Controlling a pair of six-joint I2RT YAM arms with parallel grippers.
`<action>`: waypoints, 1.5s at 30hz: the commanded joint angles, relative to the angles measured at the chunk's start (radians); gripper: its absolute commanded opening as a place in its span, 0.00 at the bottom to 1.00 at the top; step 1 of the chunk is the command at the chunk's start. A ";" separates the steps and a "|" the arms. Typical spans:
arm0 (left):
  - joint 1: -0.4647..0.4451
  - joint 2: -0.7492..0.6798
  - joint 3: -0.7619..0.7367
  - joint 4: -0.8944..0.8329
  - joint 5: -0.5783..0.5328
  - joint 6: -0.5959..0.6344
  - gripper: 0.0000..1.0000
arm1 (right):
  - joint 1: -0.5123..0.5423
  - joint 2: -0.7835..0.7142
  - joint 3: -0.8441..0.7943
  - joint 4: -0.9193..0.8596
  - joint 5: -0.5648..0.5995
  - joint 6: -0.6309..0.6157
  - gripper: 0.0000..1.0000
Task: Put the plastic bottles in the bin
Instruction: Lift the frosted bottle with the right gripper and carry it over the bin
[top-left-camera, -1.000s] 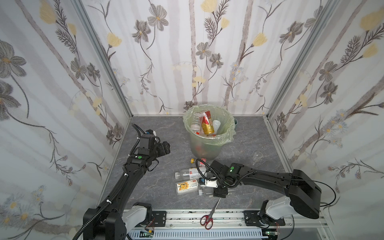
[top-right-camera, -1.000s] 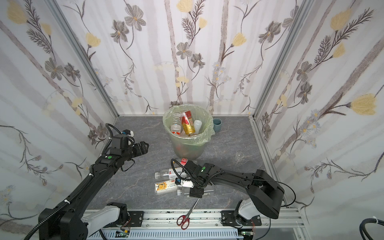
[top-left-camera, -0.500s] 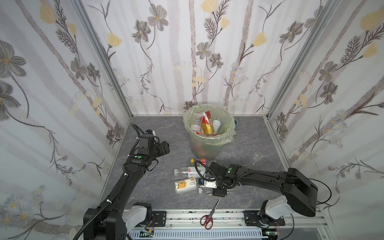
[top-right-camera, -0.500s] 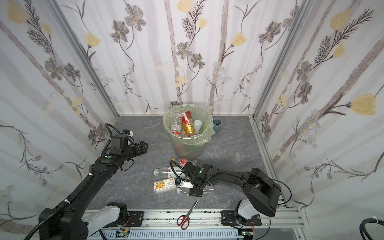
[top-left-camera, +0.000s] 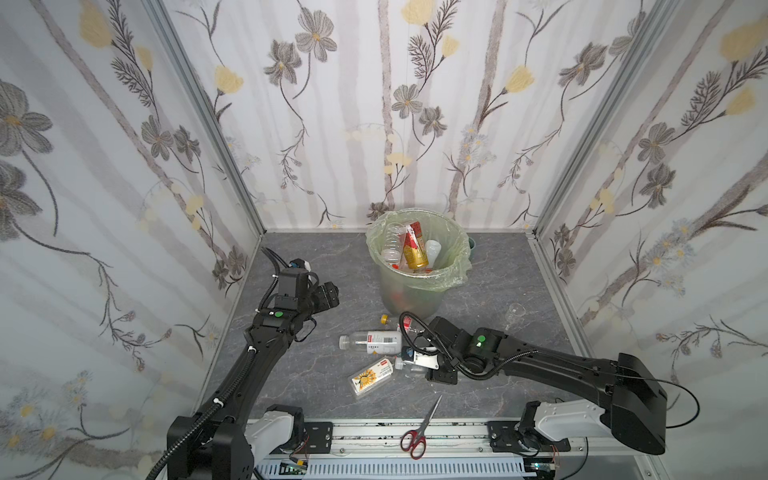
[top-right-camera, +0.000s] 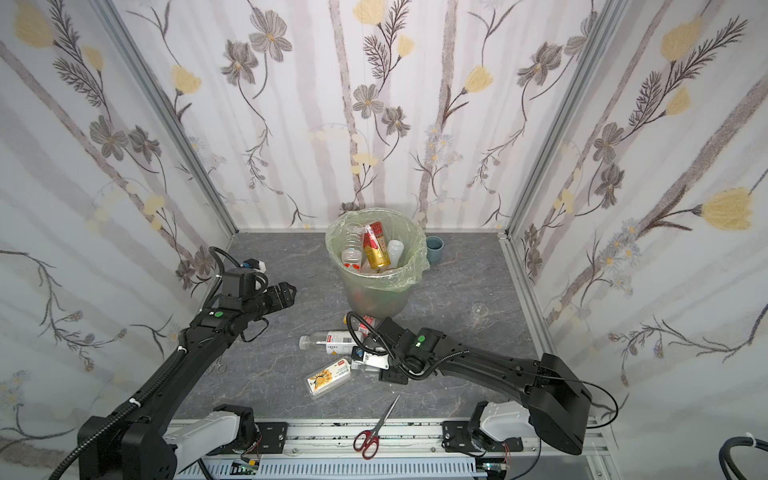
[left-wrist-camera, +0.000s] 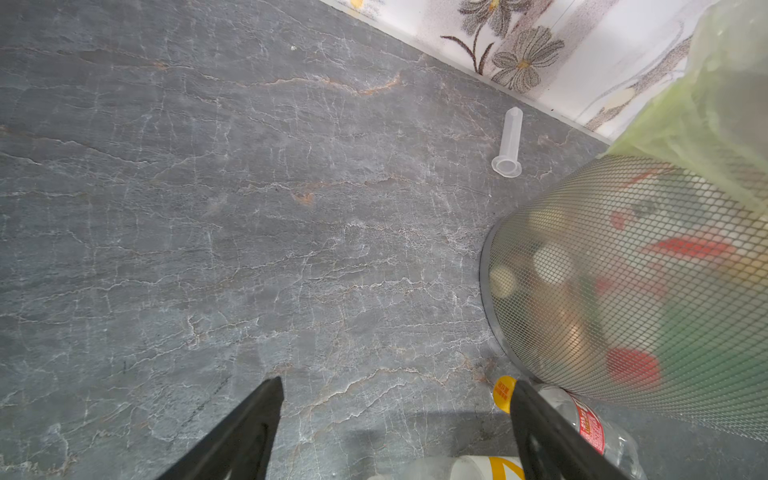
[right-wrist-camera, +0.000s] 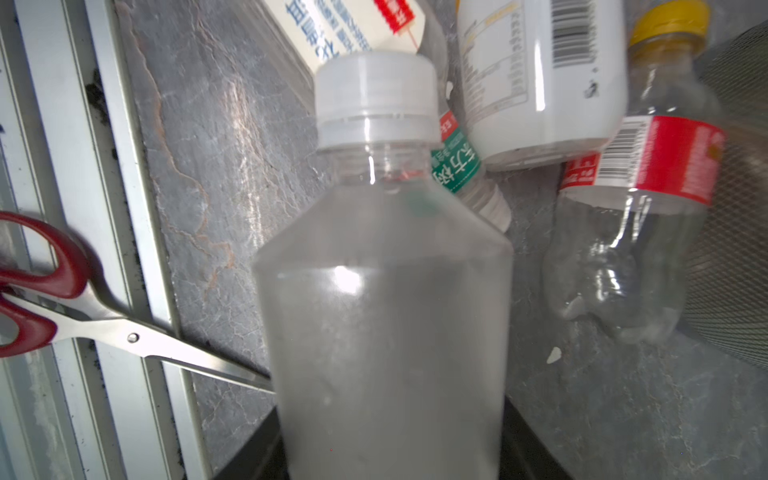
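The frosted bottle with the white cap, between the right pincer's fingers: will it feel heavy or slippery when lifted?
Probably light: the frosted bottle shows no liquid. Its smooth wall may slip or dent in the right pincer. Held far from its cap, it might tilt.

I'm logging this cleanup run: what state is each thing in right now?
bin: upright, bag-lined, partly filled with bottles.
right tool: shut on the frosted bottle.
frosted bottle: capped, held.
left tool: open, empty.
white-labelled bottle: lying on its side.
sunflower bottle: lying on its side.
yellow-capped bottle: capped, dented, lying beside the bin.
scissors: closed, lying at the front edge.
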 joint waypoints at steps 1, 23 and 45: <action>0.002 0.001 0.001 0.034 -0.012 -0.002 0.88 | -0.009 -0.066 0.019 0.039 -0.043 0.007 0.55; 0.002 -0.002 -0.002 0.046 -0.005 -0.008 0.87 | -0.277 -0.192 0.456 0.404 0.017 0.376 0.48; 0.004 -0.011 -0.008 0.049 0.000 -0.002 0.87 | -0.442 0.271 0.744 0.461 0.205 0.481 0.49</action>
